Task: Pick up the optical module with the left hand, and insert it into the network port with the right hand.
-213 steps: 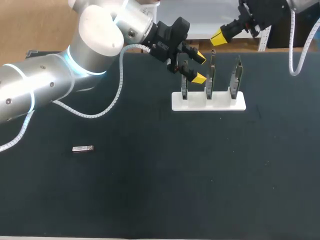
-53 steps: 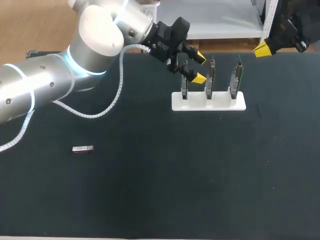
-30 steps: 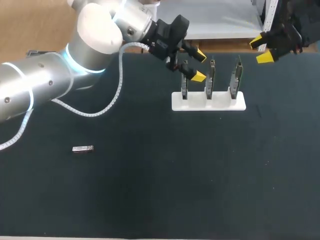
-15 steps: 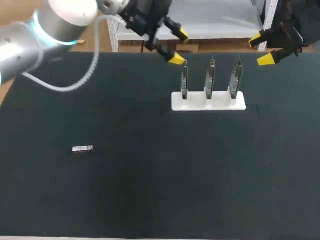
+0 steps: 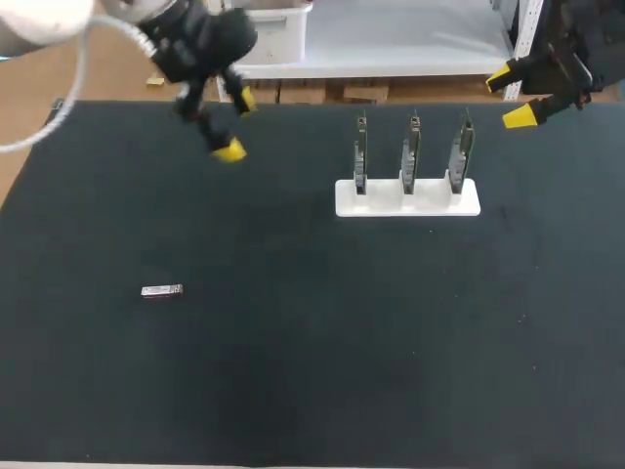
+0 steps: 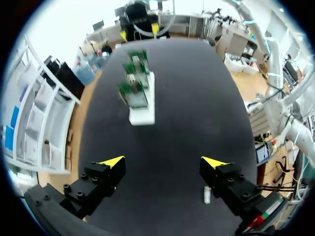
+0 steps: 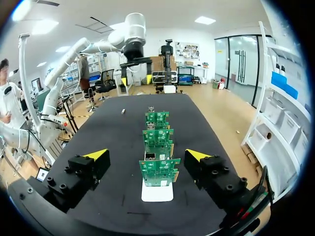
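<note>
Left claw (image 5: pixel 235 124) wide open, holding zilch, over far-left part of table (image 5: pixel 342 342). Optical module (image 5: pixel 161 291) lying flat on table, well apart from claw. Right claw (image 5: pixel 510 98) open too, off right end of white stand (image 5: pixel 407 198), its three boards (image 7: pixel 157 169) lined up ahead.

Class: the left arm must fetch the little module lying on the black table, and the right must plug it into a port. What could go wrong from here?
The small silver optical module lies flat on the black table, so the open left gripper may push it rather than pinch it. The three upright green circuit boards stand close together in the white holder; the open right gripper might knock one.
</note>
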Controlling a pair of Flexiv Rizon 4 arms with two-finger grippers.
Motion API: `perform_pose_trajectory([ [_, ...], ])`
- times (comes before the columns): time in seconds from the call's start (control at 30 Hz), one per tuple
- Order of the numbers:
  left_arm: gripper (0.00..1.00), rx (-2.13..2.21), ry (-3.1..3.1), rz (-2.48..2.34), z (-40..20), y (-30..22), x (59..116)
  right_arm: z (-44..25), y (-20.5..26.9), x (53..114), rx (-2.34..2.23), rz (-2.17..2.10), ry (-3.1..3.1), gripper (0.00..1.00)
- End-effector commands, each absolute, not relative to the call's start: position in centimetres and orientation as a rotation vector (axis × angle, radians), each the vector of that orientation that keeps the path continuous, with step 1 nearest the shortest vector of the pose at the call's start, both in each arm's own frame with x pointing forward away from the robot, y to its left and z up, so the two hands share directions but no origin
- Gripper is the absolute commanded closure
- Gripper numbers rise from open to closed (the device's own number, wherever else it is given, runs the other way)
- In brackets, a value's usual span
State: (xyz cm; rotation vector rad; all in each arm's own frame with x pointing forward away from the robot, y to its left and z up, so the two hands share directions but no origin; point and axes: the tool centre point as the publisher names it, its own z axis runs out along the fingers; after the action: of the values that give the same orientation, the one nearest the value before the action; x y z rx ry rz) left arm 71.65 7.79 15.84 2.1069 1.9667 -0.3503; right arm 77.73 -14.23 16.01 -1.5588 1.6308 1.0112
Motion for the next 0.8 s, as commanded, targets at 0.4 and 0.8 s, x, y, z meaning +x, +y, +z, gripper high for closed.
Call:
perform_pose_trajectory([
  [0.4, 0.00, 2.030, 2.258, 0.076, 9.9, 15.2, 60.1, 16.0, -14.2, 77.5, -1.557, 1.004, 1.632, 0.00],
  [0.8, 0.00, 2.102, 2.253, 0.073, 5.4, 18.6, 59.0, 16.0, -14.2, 77.5, -1.557, 1.004, 1.632, 0.00],
])
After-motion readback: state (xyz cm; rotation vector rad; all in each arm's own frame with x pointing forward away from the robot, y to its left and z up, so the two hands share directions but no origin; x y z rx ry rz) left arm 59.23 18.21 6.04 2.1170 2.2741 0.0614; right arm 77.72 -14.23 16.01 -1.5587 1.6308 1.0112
